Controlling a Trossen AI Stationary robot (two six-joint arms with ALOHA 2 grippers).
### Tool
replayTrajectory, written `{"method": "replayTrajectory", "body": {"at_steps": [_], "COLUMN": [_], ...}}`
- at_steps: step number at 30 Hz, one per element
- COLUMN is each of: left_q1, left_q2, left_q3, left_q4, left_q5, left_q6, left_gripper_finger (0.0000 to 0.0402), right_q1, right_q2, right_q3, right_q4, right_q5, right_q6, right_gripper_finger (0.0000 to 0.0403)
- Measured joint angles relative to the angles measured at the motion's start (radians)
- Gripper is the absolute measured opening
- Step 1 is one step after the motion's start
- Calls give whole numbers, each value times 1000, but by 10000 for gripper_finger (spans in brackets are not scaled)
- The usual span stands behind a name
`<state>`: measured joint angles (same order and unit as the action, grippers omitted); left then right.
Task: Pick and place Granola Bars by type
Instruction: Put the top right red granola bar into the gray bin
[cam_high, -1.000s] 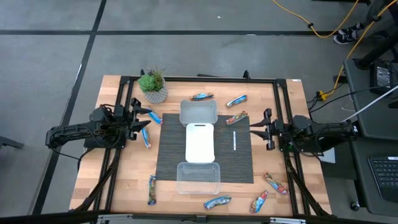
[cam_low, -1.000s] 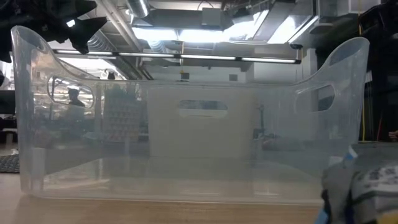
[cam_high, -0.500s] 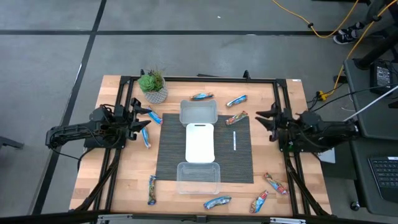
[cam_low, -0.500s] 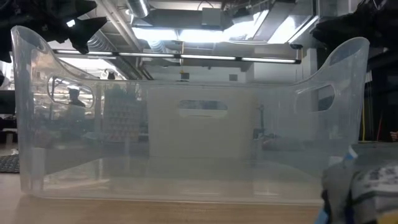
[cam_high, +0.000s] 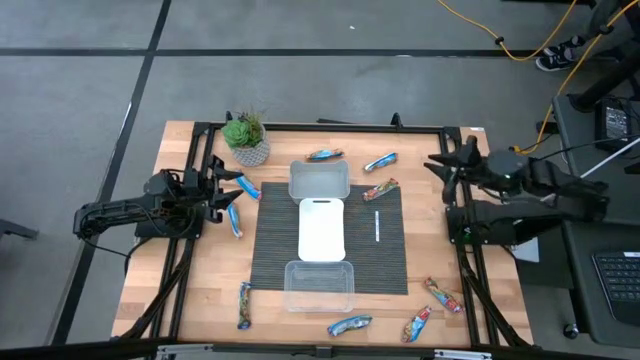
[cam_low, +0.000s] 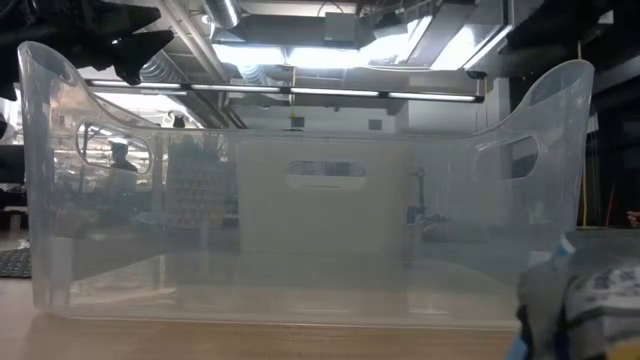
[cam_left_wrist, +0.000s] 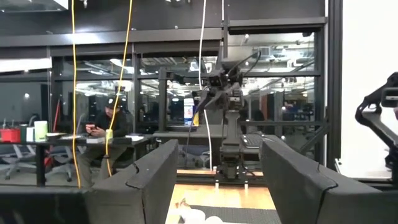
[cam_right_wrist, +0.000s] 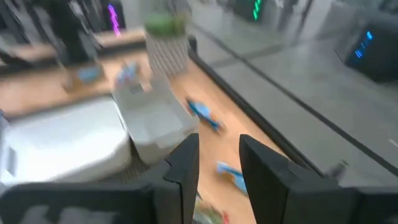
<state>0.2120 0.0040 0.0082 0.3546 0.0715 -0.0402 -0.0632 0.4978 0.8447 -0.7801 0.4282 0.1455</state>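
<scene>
The left gripper waits at the left edge of the table, jaws wide apart and empty, beside two blue Granola Bars. The right gripper is raised over the far right corner, its fingers a little apart with nothing between them. Other bars lie scattered: two by the far edge, one on the dark mat beside the far clear tub, several along the near edge. A white lid lies between the two tubs
</scene>
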Motion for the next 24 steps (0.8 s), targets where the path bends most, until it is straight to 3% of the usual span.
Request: {"method": "replayTrajectory", "body": {"at_steps": [7,14,18,24], "left_q1": [0,0,0,0], "left_q2": [0,0,0,0], "left_q3": [0,0,0,0], "left_q4": [0,0,0,0], "left_q5": [0,0,0,0], "left_q6": [2,2,2,0], "left_gripper_finger": [219,217,219,217], "right_q1": [-62,-164,-218,-254], "right_q2": [148,348,462,579], "right_q3": [34,35,34,35], "right_q4": [-43,-41,-30,-30], "right_q5": [-90,-280,-401,-464], "right_q6": [-38,-130,-160,-233], "right_gripper_finger": [118,125,169,270]}}
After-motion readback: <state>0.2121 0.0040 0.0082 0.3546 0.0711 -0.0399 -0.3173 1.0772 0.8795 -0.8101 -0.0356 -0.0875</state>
